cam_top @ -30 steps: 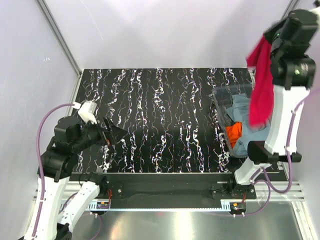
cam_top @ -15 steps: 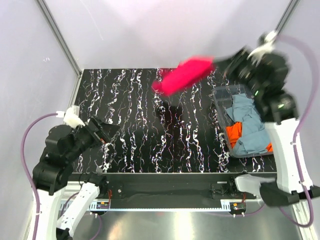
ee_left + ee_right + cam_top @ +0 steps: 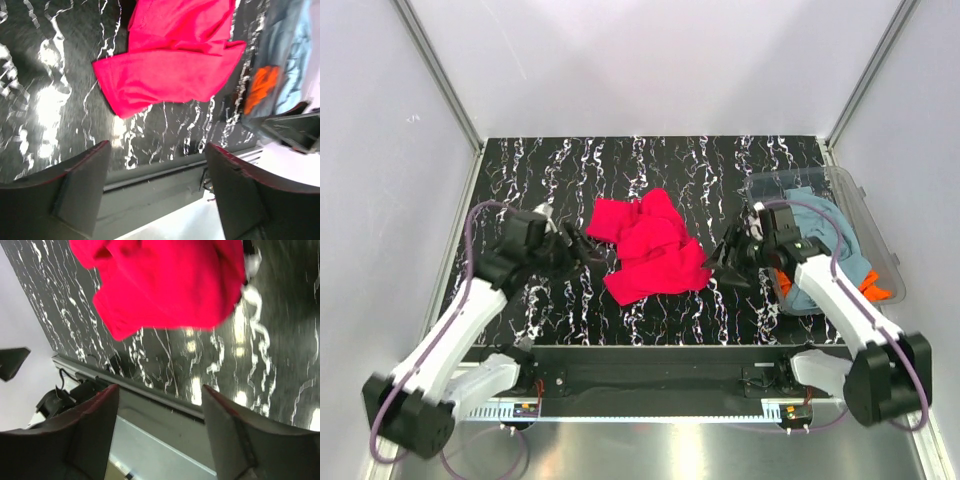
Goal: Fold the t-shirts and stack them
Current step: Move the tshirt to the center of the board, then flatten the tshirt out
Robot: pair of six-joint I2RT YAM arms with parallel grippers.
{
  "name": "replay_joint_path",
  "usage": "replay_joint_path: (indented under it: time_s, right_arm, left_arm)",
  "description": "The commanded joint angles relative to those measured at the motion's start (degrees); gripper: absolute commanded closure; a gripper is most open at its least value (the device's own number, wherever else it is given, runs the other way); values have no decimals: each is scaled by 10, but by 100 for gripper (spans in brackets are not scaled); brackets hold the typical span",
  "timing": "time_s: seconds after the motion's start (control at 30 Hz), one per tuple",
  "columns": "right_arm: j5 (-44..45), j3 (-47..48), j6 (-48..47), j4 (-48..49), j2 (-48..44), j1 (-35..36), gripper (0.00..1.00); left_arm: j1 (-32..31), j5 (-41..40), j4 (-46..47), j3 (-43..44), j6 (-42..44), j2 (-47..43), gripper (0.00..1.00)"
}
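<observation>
**Operator:** Where is the red one?

**Arms:** The bright crimson cloth t-shirt (image 3: 648, 248) lies in a rumpled heap on the black, white-veined tabletop (image 3: 670, 165). It is left of the clear plastic tub (image 3: 842, 174) and well apart from it. It is bunched and creased, with one edge lapped over the rest, so it is not folded.

**Operator:** And your jaws?

**Arms:** Both stand wide apart with nothing between them. My right gripper (image 3: 725, 268) hangs low between the tub and the shirt, just beside the shirt's tub-side edge, and I cannot tell whether it touches the cloth. My left gripper (image 3: 582, 250) is on the side of the shirt away from the tub, close to that edge. From each wrist I see the red cloth past my spread fingers (image 3: 82, 192), beyond the tips and not in their gap.

**Operator:** What is in the tub?

**Arms:** A dusty grey-blue shirt (image 3: 825, 220) fills most of it, lying loose. An orange shirt (image 3: 873, 289) shows at the near end of the tub, partly under the blue one. My right forearm crosses above the tub's near edge.
</observation>
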Motion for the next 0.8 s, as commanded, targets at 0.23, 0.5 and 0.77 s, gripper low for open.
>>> replay_joint_path:
  time_s: [0.23, 0.5, 0.77]
  right_arm:
    - [56, 104, -69, 115, 223, 23, 28]
    - [97, 230, -50, 78, 336, 22, 29]
    - [56, 255, -33, 76, 388, 22, 42]
  left_arm:
    - [-22, 32, 227, 130, 235, 324, 21]
    - [-138, -111, 205, 291, 314, 454, 30]
    - [-174, -115, 199, 344, 342, 545, 31]
